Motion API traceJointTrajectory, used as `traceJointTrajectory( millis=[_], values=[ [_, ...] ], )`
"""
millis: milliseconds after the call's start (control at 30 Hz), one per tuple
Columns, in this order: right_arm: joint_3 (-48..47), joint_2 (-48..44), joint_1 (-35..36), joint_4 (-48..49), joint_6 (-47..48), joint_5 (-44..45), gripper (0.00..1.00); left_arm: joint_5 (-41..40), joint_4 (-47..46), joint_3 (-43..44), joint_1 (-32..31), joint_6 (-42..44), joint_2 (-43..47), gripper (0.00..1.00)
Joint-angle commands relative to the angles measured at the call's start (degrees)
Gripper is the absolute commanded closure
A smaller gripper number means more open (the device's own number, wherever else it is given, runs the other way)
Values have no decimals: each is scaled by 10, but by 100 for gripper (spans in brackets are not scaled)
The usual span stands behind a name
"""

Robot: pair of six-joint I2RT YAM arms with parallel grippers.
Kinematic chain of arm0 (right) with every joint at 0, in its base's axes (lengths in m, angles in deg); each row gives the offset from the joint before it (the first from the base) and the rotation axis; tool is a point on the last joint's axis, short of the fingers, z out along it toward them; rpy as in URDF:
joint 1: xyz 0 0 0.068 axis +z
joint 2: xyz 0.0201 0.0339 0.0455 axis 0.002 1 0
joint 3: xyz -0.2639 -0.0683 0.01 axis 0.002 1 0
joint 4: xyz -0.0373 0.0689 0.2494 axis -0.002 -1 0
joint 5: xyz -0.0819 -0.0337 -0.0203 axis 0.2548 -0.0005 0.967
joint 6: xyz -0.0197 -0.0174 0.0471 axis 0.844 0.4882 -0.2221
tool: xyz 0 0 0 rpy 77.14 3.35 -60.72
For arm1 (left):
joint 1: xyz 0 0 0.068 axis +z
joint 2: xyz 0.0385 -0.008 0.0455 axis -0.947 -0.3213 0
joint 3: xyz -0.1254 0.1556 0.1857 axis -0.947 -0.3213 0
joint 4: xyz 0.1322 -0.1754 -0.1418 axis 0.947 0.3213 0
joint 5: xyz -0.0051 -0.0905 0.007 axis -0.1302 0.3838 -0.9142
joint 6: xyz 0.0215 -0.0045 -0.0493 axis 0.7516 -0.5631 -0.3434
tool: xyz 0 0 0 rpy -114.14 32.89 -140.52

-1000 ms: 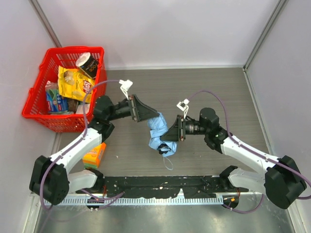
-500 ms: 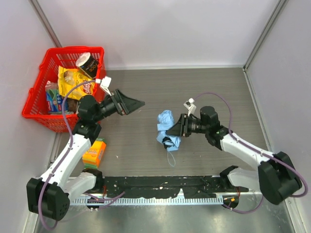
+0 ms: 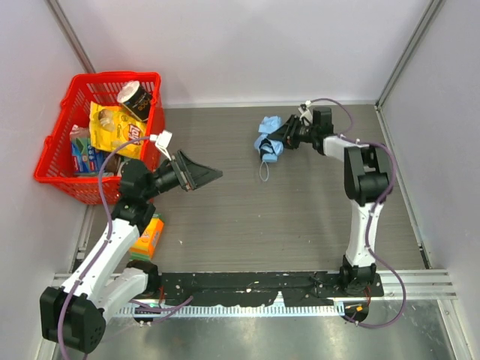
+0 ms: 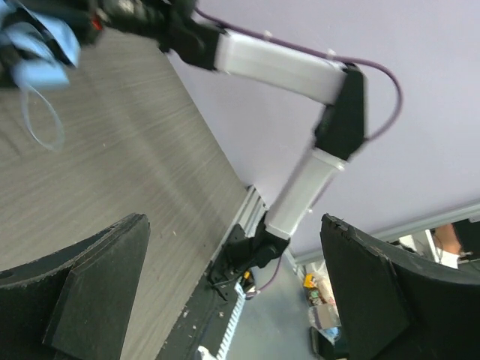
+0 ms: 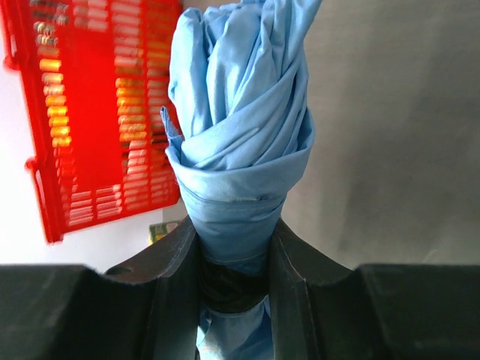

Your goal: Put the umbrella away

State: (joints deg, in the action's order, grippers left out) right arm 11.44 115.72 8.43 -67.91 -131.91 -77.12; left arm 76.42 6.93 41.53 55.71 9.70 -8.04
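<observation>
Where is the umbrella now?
Seen from above, the umbrella is near the back wall, right of centre, held in the right gripper, far from the basket.

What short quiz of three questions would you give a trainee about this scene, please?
1. True or false: the right end effector is shut on the umbrella.
2. In the top view, where does the red basket stand? A: far left corner. B: far right corner. C: near edge, in the middle.
3. Fill in: the left end effector is ___ and holds nothing.
Key: 1 true; 2 A; 3 open.
</observation>
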Motion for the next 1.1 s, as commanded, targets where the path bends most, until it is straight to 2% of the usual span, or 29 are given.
traceJointTrajectory(
  millis=[0, 100, 267, 333, 400, 433, 467, 500, 567, 600, 700, 800, 933, 1067],
  values=[
    [-193, 132, -11, -67, 2, -57, 98, 31, -61, -32, 3, -57, 29, 0],
    [-296, 200, -18, -122, 41, -26, 96, 35, -58, -49, 3, -66, 54, 0],
    [-388, 282, -30, -147, 49, -47, 87, 32, -52, -69, 3, -64, 78, 0],
    [-429, 303, -30, -200, 89, -28, 82, 33, -57, -71, 3, -68, 74, 0],
    [-472, 314, -32, -278, 145, 14, 71, 37, -72, -71, 3, -78, 67, 0],
    [-481, 315, -32, -309, 157, 26, 63, 39, -78, -71, 2, -81, 64, 0],
    [-493, 314, -32, -316, 170, 33, 58, 41, -83, -70, 3, -83, 63, 0],
    [-501, 314, -33, -335, 175, 38, 48, 40, -83, -68, 3, -82, 63, 0],
    [-525, 310, -34, -376, 194, 64, 36, 42, -83, -66, 3, -81, 60, 0],
    [-543, 304, -36, -396, 215, 95, 35, 42, -81, -65, 3, -81, 59, 0],
    [-567, 285, -37, -472, 259, 153, 24, 43, -76, -61, 3, -80, 61, 0],
    [-601, 253, -42, -529, 296, 228, 23, 45, -66, -56, 3, -74, 63, 0],
    [-568, 166, -39, -599, 304, 360, 22, 41, -46, -45, 3, -57, 65, 0],
    [-376, 0, -6, -545, 300, 476, 22, 28, -31, -35, 3, -39, 67, 0]
  ],
)
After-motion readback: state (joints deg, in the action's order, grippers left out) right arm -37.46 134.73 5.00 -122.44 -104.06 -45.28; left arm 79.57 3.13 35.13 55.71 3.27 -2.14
